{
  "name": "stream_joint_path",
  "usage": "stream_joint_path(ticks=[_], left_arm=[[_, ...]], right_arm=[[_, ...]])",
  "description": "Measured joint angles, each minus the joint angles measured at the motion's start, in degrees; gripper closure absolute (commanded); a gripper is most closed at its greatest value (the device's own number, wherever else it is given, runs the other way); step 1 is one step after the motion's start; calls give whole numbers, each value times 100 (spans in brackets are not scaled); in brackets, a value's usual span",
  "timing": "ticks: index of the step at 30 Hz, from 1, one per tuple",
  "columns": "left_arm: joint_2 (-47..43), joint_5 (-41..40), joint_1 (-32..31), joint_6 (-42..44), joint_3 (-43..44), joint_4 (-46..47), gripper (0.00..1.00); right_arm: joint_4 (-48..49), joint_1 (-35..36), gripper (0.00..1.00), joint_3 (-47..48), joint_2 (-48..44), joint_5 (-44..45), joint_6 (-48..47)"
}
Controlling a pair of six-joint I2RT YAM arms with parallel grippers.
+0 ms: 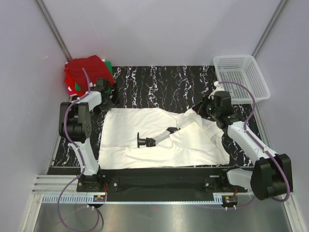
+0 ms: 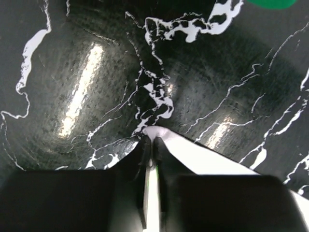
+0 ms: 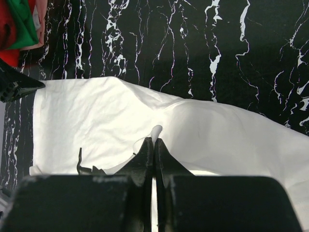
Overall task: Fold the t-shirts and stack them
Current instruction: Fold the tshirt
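A plain white t-shirt lies spread and rumpled across the middle of the black marbled table. My left gripper is at its far left corner, and the left wrist view shows that gripper shut on a white fabric tip. My right gripper is at the shirt's far right side, where the cloth bunches up. In the right wrist view this gripper is shut on a small pinch of the white t-shirt. Folded red and green t-shirts lie stacked at the far left corner.
A white plastic mesh basket stands at the far right corner, tilted over the table edge. A dark narrow shape shows in the middle of the white shirt. Grey walls close in on both sides, and the arm bases sit along the near edge.
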Motion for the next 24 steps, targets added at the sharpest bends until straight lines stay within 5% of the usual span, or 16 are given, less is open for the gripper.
stream_joint_path(ticks=[11,24], left_arm=[[-153,55,0,35,-72,24,100],[-1300,114,57,22,-988,352,100]], right_arm=[[-341,-17,100,-9,-136,341,-7],[-1272,-612,100,-9,-1661,1729,57]])
